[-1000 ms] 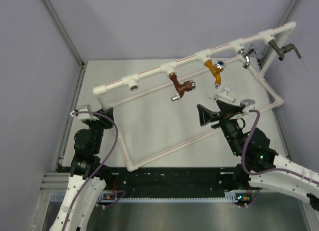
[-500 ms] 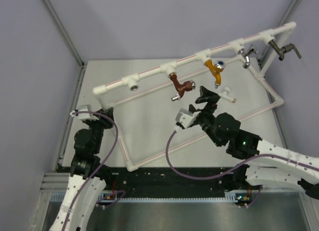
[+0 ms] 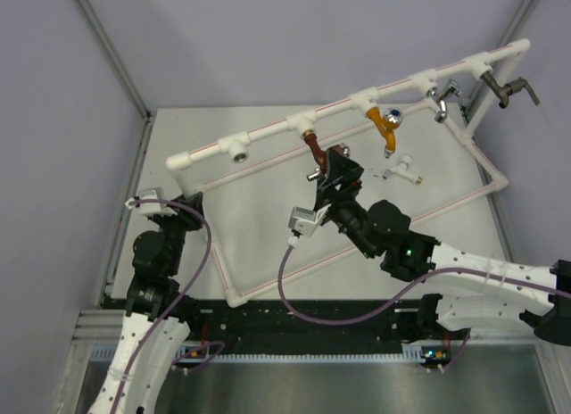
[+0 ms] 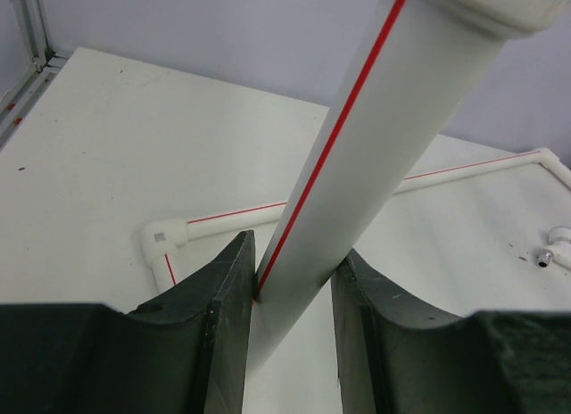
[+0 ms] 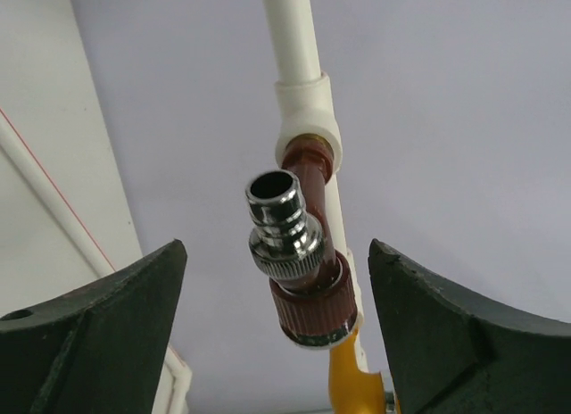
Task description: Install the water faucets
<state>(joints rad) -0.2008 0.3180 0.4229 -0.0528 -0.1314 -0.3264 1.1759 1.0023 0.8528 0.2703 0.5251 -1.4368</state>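
Observation:
The reddish-brown faucet point(image 3: 314, 148) with its silver tip point(image 5: 281, 219) hangs from a tee of the white pipe frame point(image 3: 268, 128). My right gripper point(image 3: 337, 171) is open, and its jaws stand wide on either side of that faucet point(image 5: 314, 300) without touching it. The white faucet point(image 3: 401, 169) lies loose on the table to the right of it. My left gripper point(image 3: 172, 202) is shut on the frame's slanted left leg point(image 4: 357, 164), with a finger on each side of the pipe.
A yellow faucet point(image 3: 387, 124), a silver one point(image 3: 442, 100) and a dark one point(image 3: 505, 88) hang from tees further right. An empty tee socket point(image 3: 238, 152) sits left of the brown faucet. The frame's base pipes point(image 3: 294, 271) lie on the white table. Grey walls close in both sides.
My right arm has swung left from beside the white faucet to the brown faucet, wrist turned, jaws now around it. The white faucet and left arm have not moved.

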